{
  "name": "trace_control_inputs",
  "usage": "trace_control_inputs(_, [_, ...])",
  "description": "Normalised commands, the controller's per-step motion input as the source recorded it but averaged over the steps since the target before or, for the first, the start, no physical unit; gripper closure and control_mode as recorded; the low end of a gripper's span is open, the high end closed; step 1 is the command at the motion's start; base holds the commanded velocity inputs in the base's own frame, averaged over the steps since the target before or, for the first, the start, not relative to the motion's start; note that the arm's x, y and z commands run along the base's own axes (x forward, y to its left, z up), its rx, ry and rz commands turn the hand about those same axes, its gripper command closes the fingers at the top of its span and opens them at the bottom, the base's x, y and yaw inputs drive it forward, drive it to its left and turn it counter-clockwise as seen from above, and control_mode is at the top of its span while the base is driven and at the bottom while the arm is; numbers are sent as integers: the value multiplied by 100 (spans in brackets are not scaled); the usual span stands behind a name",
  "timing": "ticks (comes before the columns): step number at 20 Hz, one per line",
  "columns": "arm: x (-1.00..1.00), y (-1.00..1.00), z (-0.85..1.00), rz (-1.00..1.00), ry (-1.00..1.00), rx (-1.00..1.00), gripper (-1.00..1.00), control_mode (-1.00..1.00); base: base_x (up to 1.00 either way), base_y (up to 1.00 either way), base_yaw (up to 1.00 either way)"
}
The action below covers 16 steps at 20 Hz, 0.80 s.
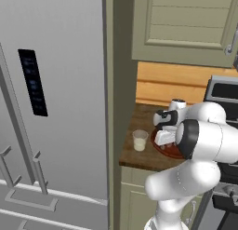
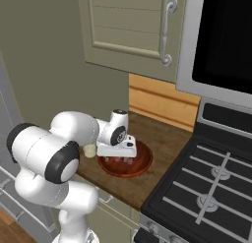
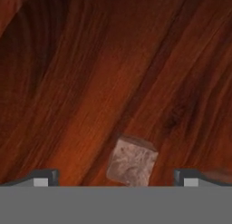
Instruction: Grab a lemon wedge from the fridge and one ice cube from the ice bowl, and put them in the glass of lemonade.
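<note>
My gripper (image 2: pixel 124 160) reaches down into the reddish-brown ice bowl (image 2: pixel 143 167) on the wooden counter, its jaws wide open. In the hand view a pale ice cube (image 3: pixel 132 162) lies on the bowl's floor between the two fingertips (image 3: pixel 43 177), and neither tip touches it. The glass of lemonade (image 1: pixel 140 140) stands just left of the ice bowl (image 1: pixel 170 152); from the right side the glass (image 2: pixel 89 150) is half hidden behind my forearm. The grey fridge (image 1: pixel 56 108) stands at the left with its doors shut. The lemon wedge is out of view.
A black stove (image 2: pixel 206 188) adjoins the counter on the right, with a microwave (image 2: pixel 221 35) above it. Beige upper cabinets (image 2: pixel 133 25) hang over the counter (image 1: pixel 139 158). A cabinet side wall separates the fridge from the counter.
</note>
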Motion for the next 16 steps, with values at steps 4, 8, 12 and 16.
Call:
trace_control_inputs(4, [16,-5,3,0,-4,2,-100,-100,0,0,0])
trace_control_inputs(8, [17,-1,7,0,0,0,-100,-100,0,0,0])
trace_control_inputs(12, [0,0,-17,0,0,0,-100,-100,0,0,0])
trace_control_inputs(16, [-1,0,-27,0,0,0,-100,-100,0,0,0])
